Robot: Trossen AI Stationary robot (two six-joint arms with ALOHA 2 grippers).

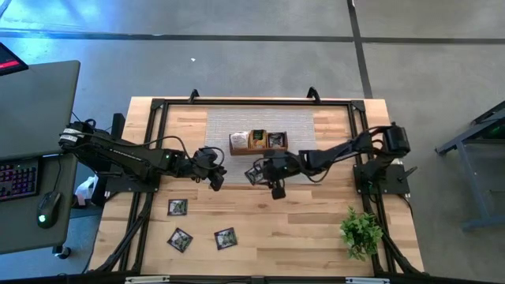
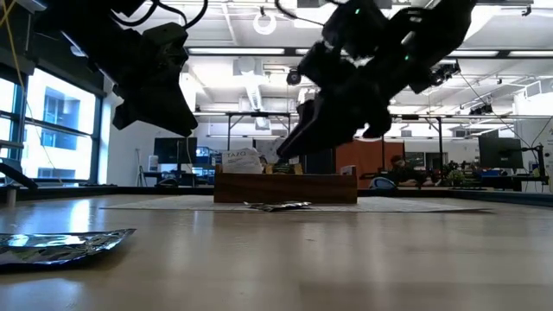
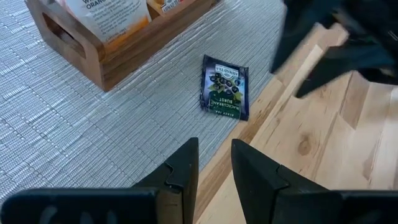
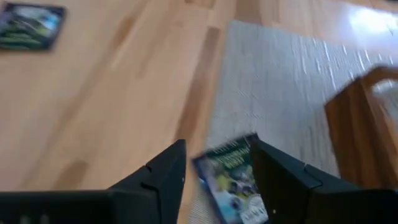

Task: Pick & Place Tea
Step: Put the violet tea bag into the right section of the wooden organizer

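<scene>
My counter (image 1: 300, 237) is a pale wooden top with a grey woven mat (image 1: 331, 126) laid across its far middle. The mat gives the brown wooden tray (image 1: 258, 142) a fixed home, so I always know where the tea belongs. The tray stands near the mat's middle, its compartments already holding upright sachets, white-and-orange ones on one side.

Both my arms reach inward toward that tray because the work is there. My left pincer (image 3: 214, 165) hangs just left of the tray's front, over the mat's edge, fingers narrowly apart and empty; I judge it is waiting its turn.

My right pincer (image 4: 217, 168) sits just in front of the tray, over the seam where mat meets wood. Its fingers stand apart, and one dark sachet (image 3: 225, 86) lies flat on the mat's edge below and between them. From my right wrist I cannot tell whether the fingers touch it; from the left wrist view it looks free on the mat, short of the tray.

Three more dark sachets (image 1: 178, 207) lie flat on the bare wood at the front left, well apart from the tray, not yet collected.
</scene>
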